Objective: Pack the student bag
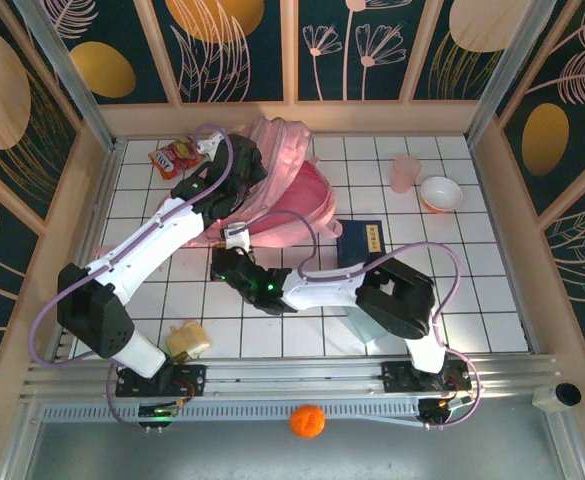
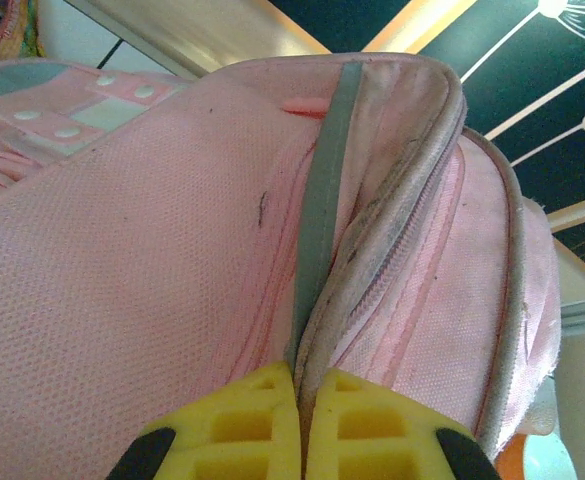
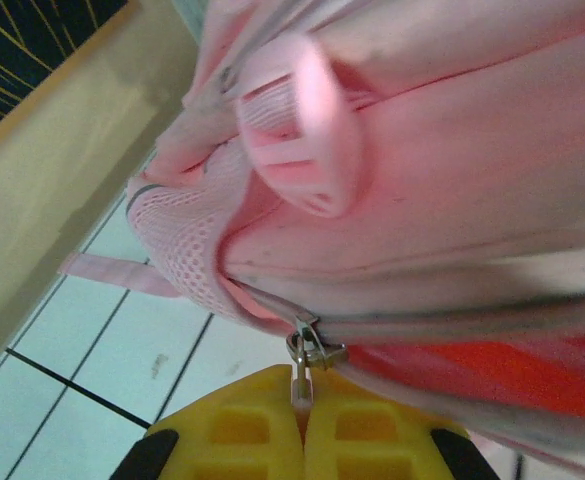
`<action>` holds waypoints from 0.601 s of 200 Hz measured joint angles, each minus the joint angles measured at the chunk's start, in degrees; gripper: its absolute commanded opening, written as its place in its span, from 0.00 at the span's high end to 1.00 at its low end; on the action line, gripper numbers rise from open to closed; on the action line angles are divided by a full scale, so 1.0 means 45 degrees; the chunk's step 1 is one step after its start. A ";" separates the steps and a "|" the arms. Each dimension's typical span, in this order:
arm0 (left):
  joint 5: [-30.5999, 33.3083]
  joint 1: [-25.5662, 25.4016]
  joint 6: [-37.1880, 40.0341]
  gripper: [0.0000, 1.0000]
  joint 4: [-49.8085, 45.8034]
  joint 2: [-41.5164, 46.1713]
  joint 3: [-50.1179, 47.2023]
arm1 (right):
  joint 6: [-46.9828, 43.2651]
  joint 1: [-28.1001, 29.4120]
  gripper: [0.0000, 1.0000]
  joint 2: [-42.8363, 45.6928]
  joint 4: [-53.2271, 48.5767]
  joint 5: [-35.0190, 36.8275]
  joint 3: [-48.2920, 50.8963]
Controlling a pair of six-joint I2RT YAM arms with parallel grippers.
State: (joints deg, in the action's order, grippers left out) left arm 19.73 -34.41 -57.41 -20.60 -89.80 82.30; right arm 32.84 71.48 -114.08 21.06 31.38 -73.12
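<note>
While left gripper [image 2: 299,388] pinches student bag [image 2: 142,260] fabric and right gripper [image 3: 302,388] clamps its zip pull [image 3: 308,352], 1 book [image 1: 365,240] lies outside; packing looks unfinished.

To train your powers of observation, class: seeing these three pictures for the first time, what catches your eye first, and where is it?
The big pink bag sits at the far middle of the table. The left gripper is shut on its grey edge strip; the right gripper pinches the zip pull. An orange ball lies below the table's near edge.
</note>
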 measured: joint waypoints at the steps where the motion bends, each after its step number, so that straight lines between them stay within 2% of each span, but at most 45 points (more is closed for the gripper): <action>1: -0.0005 0.0000 -0.0015 1.00 0.0005 0.0000 0.0000 | 0.0000 0.0000 1.00 -0.0029 0.0015 -0.0015 -0.0019; 79: -0.0136 0.0034 -0.0306 1.00 0.0204 -0.0175 0.0019 | 0.0102 -0.0631 1.00 -0.3031 -0.0068 -0.1307 -0.3691; 115: 0.0015 0.0039 -0.0262 1.00 0.0194 -0.0223 0.0019 | 0.0107 -0.0758 1.00 -0.3240 -0.0121 -0.1715 -0.4007; 120: 0.0068 0.0039 -0.0262 1.00 0.0194 -0.0223 0.0019 | 0.0112 -0.0758 0.94 -0.3240 -0.0131 -0.1749 -0.3997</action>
State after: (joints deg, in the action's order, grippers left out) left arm 20.03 -34.24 -58.59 -19.73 -90.80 82.39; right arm 33.34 68.07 -128.66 20.47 23.51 -91.11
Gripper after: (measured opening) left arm 0.051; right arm 0.050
